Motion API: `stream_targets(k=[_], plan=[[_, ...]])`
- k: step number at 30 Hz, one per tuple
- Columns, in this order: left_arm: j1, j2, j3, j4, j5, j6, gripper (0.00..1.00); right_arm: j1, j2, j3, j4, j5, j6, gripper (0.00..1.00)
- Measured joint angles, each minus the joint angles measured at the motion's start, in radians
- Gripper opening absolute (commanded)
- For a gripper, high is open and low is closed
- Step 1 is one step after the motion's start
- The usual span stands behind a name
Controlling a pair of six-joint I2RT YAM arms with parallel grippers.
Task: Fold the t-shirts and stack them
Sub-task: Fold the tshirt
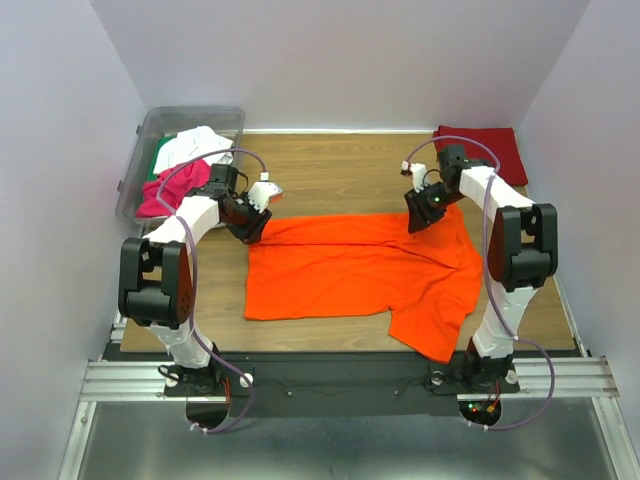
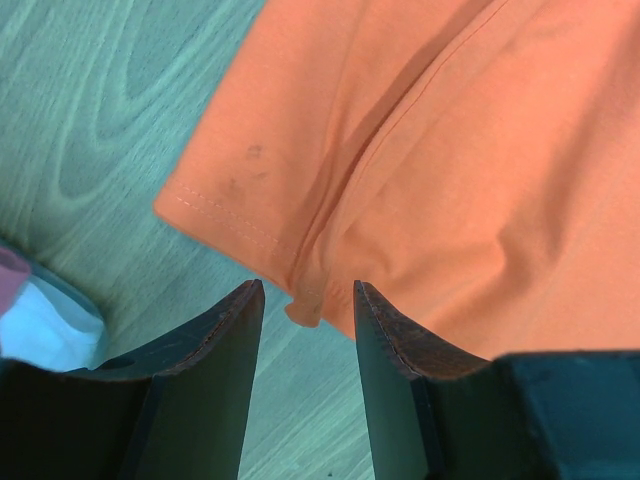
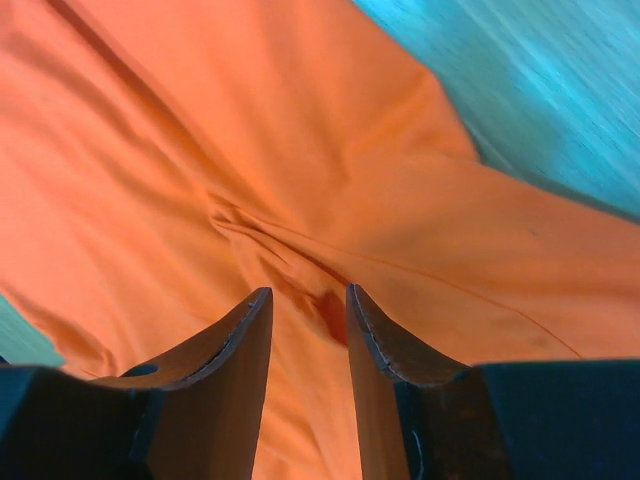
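A bright orange t-shirt (image 1: 350, 270) lies spread on the wooden table, its right sleeve hanging toward the near edge. My left gripper (image 1: 252, 228) is open just above the shirt's far left corner. In the left wrist view that hemmed corner of the orange t-shirt (image 2: 450, 150) sits just beyond my left gripper (image 2: 308, 287), with bare table between the fingers. My right gripper (image 1: 420, 222) is open over the far right part of the shirt. Seen from the right wrist, a creased ridge of the orange t-shirt (image 3: 200, 120) lies under my right gripper (image 3: 308, 292). Nothing is clamped.
A clear plastic bin (image 1: 165, 125) at the back left holds white (image 1: 195, 145), magenta (image 1: 170, 190) and green cloth. A folded dark red t-shirt (image 1: 480, 150) lies at the back right corner. White walls close in the table on three sides.
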Motion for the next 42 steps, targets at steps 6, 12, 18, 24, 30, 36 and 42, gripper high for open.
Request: stream_targets(k=[6, 12, 18, 24, 30, 36, 42], plan=[[0.0, 0.003, 0.0, 0.01, -0.001, -0.003, 0.53, 0.03, 0.02, -0.002, 0.009, 0.008, 0.022, 0.43], [0.0, 0.01, 0.0, 0.014, -0.001, -0.003, 0.5, 0.04, 0.052, -0.034, 0.022, 0.036, 0.023, 0.17], [0.0, 0.024, 0.0, 0.014, -0.002, -0.003, 0.43, 0.071, 0.022, -0.092, 0.02, 0.042, 0.02, 0.01], [0.0, 0.025, 0.0, 0.013, 0.0, 0.0, 0.32, 0.108, -0.091, -0.154, 0.012, 0.046, -0.003, 0.01], [0.0, 0.032, 0.0, 0.005, -0.009, 0.039, 0.12, 0.123, -0.122, -0.228, 0.008, 0.084, -0.044, 0.01], [0.0, 0.035, -0.01, -0.016, -0.032, 0.113, 0.0, 0.124, -0.122, -0.262, -0.002, 0.112, -0.072, 0.01], [-0.001, 0.032, -0.042, -0.053, -0.04, 0.217, 0.09, 0.127, -0.128, -0.262, -0.021, 0.119, -0.091, 0.17]])
